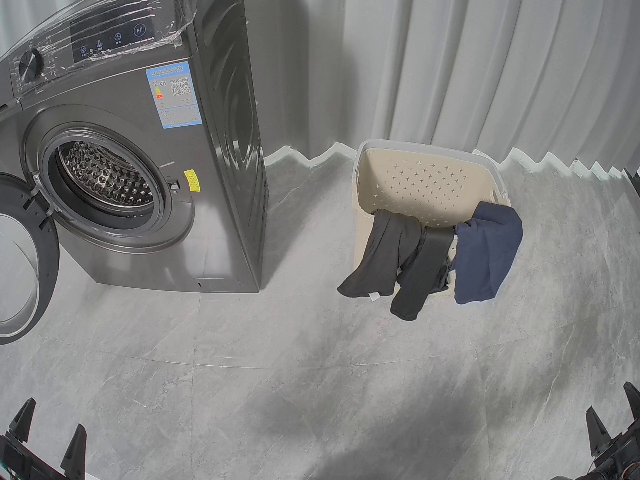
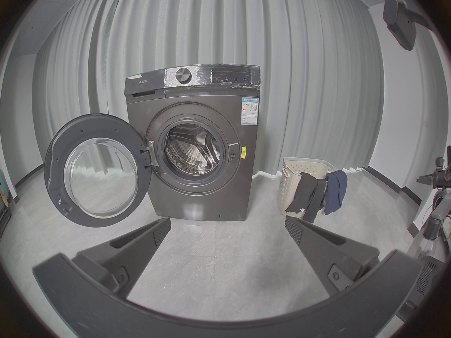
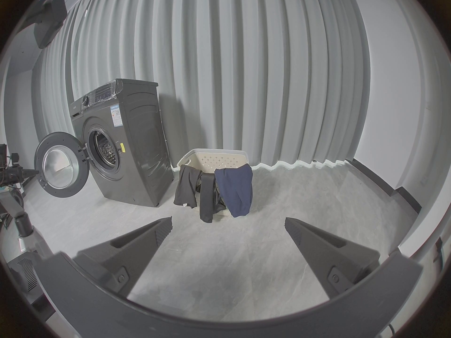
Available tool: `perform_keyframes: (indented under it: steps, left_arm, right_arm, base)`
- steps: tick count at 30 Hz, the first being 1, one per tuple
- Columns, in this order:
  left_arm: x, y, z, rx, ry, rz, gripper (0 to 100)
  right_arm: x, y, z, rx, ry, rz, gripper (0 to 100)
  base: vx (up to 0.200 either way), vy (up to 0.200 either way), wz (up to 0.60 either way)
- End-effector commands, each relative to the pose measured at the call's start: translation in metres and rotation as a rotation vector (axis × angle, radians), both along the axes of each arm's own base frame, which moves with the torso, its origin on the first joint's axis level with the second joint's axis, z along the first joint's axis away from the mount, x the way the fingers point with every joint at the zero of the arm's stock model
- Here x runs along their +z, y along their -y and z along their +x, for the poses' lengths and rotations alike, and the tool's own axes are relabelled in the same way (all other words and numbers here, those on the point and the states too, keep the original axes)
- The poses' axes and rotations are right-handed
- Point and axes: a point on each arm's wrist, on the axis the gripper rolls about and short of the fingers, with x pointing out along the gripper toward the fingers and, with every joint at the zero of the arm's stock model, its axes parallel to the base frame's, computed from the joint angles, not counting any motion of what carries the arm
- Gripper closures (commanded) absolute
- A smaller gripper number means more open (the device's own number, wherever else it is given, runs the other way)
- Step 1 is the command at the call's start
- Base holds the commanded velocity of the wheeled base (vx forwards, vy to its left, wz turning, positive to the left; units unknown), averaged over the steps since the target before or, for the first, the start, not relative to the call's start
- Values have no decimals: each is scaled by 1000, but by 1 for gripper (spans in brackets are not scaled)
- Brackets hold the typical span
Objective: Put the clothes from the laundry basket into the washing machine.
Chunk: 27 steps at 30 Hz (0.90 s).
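Observation:
A cream laundry basket [image 1: 427,178] stands on the floor by the curtain, right of the washing machine [image 1: 133,141]. Dark grey clothes [image 1: 397,255] and a navy garment [image 1: 487,251] hang over its front rim. The machine's round door [image 1: 23,261] is swung open, showing the steel drum [image 1: 107,175]. My left gripper [image 1: 48,431] is open at the lower left, far from both. My right gripper [image 1: 613,415] is open at the lower right, empty. The left wrist view shows the machine [image 2: 195,146] and basket [image 2: 300,170]; the right wrist view shows the basket [image 3: 218,160] with clothes [image 3: 213,191].
Grey tiled floor [image 1: 300,381] lies open between me, the basket and the machine. A pleated white curtain [image 1: 433,55] runs along the back wall. A dark baseboard [image 3: 380,179] lines the right side.

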Motion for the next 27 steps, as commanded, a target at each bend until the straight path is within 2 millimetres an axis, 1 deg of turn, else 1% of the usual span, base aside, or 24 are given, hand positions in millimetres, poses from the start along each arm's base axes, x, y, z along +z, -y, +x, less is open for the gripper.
perform_keyframes:
  steps: [1,4,10,27]
  left_arm:
    - [-5,0,0,0,2,-1,0]
    - [-5,0,0,0,2,1,0]
    - [-5,0,0,0,2,1,0]
    - [-5,0,0,0,2,-1,0]
  right_arm:
    - [0,0,-1,1,8,0,0]
    - [0,0,-1,1,8,0,0]
    - [0,0,-1,1,8,0,0]
    - [0,0,-1,1,8,0,0]
  base:
    - [200,0,0]
    - [200,0,0]
    - [0,0,0]
    - [0,-200,0]
